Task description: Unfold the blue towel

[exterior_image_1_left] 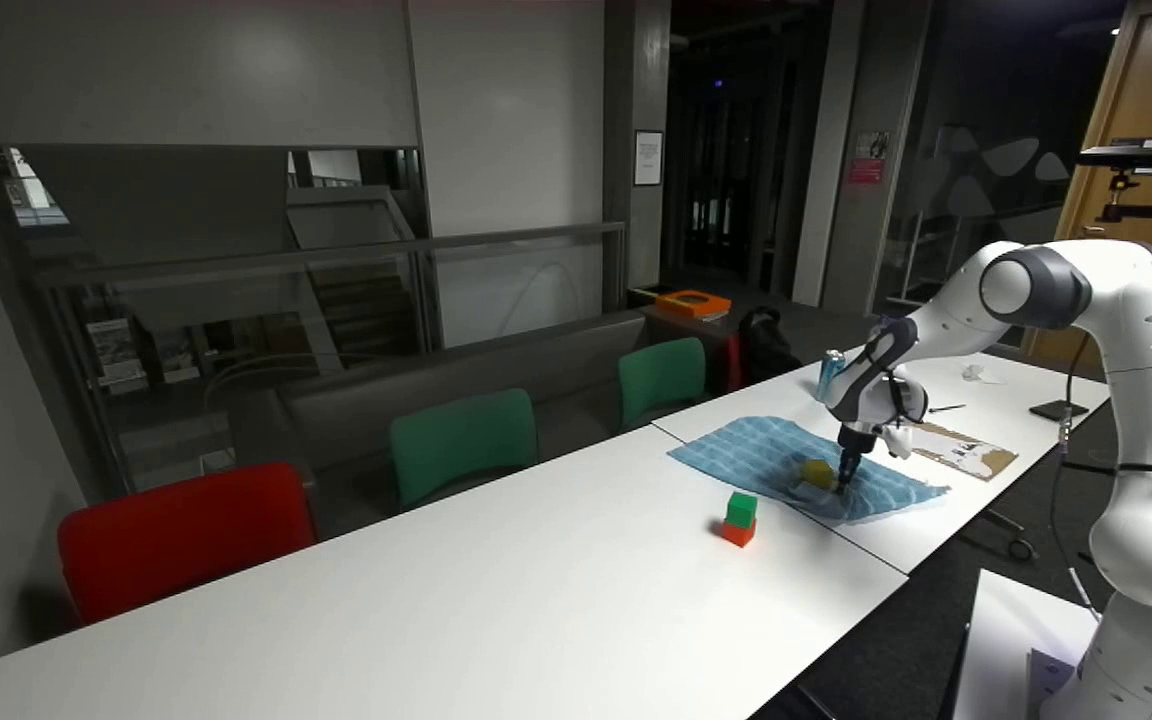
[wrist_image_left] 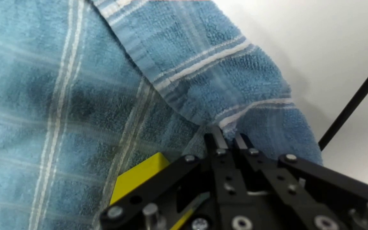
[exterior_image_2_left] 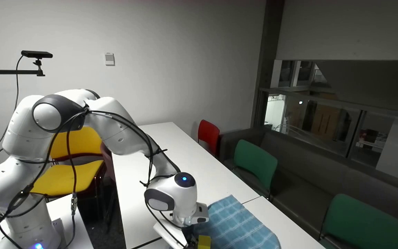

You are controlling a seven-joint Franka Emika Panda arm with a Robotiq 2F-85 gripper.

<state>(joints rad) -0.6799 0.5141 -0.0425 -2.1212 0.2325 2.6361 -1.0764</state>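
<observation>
The blue towel (exterior_image_1_left: 751,450), light blue with white stripes, lies spread on the table, partly covered by my arm in an exterior view (exterior_image_2_left: 237,224). In the wrist view one edge is folded back over the rest of the cloth, as a flap (wrist_image_left: 203,64). My gripper (wrist_image_left: 230,135) points down at the lower end of that flap, its fingertips nearly together with a bit of cloth pinched between them. In an exterior view the gripper (exterior_image_1_left: 843,485) reaches down to the towel's near part. A yellow block (wrist_image_left: 139,175) sits on the towel right beside the fingers.
A green block (exterior_image_1_left: 741,508) stands on a red block (exterior_image_1_left: 738,533) near the towel. Behind the gripper are a blue can (exterior_image_1_left: 829,375) and a piece of torn cardboard (exterior_image_1_left: 966,452). A seam (exterior_image_1_left: 871,543) between two tables runs under the towel. Green chairs (exterior_image_1_left: 466,440) line the far side.
</observation>
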